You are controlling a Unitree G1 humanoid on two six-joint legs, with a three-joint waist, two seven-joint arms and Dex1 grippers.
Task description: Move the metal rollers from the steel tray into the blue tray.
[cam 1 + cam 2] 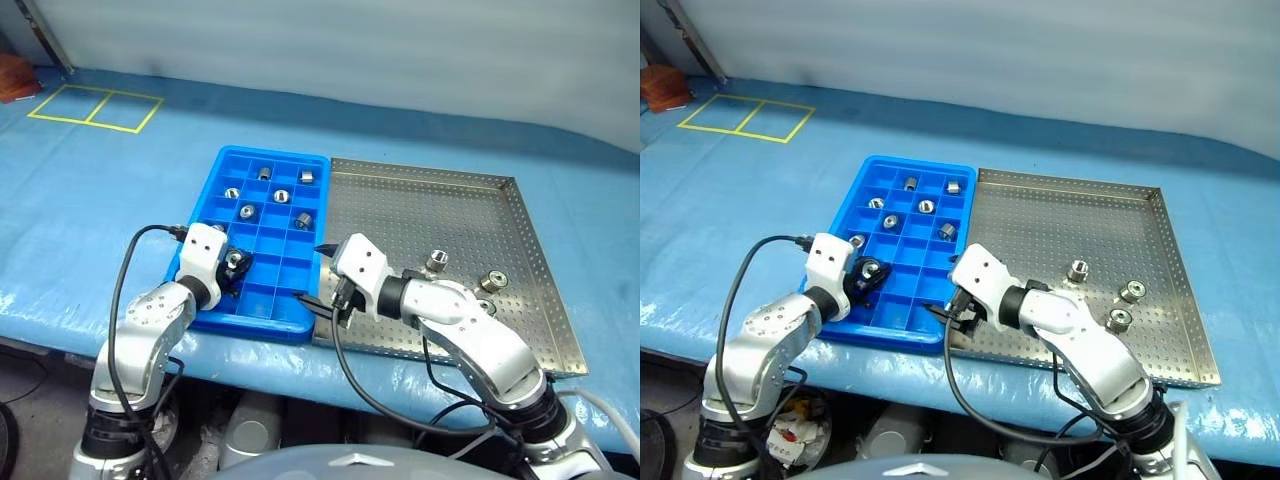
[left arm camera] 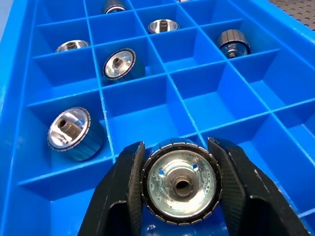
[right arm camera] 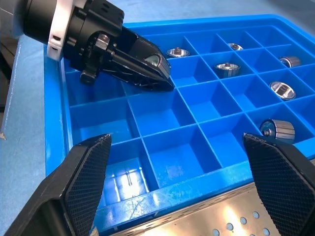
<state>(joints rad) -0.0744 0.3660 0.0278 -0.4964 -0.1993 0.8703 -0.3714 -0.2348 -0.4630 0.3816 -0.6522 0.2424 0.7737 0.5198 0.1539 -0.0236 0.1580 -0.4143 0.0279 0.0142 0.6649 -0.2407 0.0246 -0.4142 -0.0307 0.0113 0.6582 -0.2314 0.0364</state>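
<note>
The left end effector (image 2: 179, 196) is clamped on one of the metal rollers (image 2: 181, 184), its two black fingers (image 2: 125, 191) pressing the knurled rim from opposite sides, and it hangs over a near compartment at the left side of the blue tray (image 1: 210, 318). Seven more rollers already sit singly in cells toward the far end of that tray, while three (image 1: 437, 262) remain on the perforated floor of the steel tray (image 1: 520, 240), toward its right side. The right end effector (image 3: 182, 196) holds nothing, its fingers spread wide just above the near edge where the two trays meet on the bench (image 1: 90, 200). These rollers look like solid steel: dense for their size, rigid and unlikely to be harmed by a short drop, yet polished and round, so they would probably roll or skid if nudged. The ribbed outer band seems the safest place to pinch, square across the diameter, as the mirror-smooth end faces offer little grip.
</note>
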